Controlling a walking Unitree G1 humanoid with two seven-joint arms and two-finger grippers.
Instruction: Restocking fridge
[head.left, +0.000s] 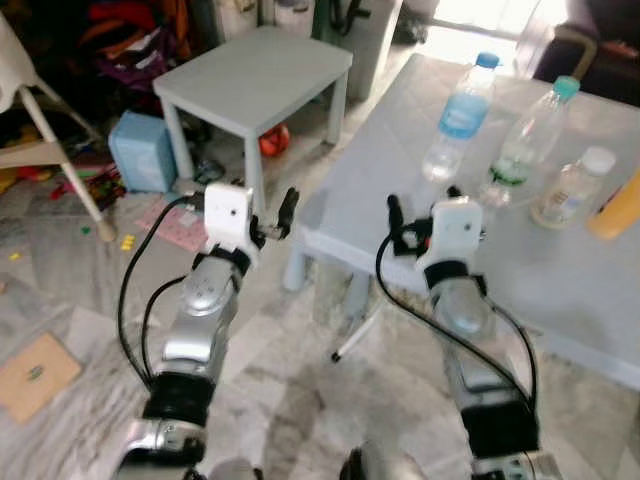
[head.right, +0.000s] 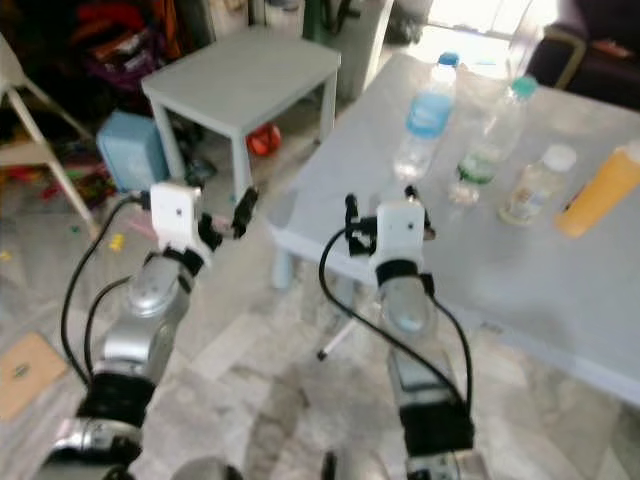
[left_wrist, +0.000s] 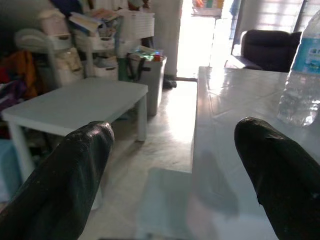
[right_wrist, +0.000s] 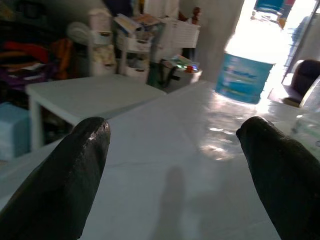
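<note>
The blue-capped water bottle (head.left: 460, 118) stood upright on the pale surface (head.left: 560, 290), ahead of the right pincer (head.left: 420, 215) and a little to its right, its long axis vertical, so any approach would have to be level and from the side. The right pincer hovered over the near corner of the surface with its fingers spread wide and nothing between them; in its wrist view the bottle's blue label (right_wrist: 248, 77) sat just off the line between the two fingers. The left pincer (head.left: 272, 218) hung over the floor beside that corner, also wide open and empty, clearly farther from the bottle, so the right arm seemed the natural one to reach. Further right stood a green-capped clear bottle (head.left: 528, 140), a small white-capped jar (head.left: 570, 188) and an orange container (head.left: 617, 208), all near one another but apart. Beyond the corner was a small white side table (head.left: 262, 72), a light blue box (head.left: 142, 150) beside it, and a cluttered room with shelves and a tiled floor (head.left: 60, 270). No fridge could be made out.
</note>
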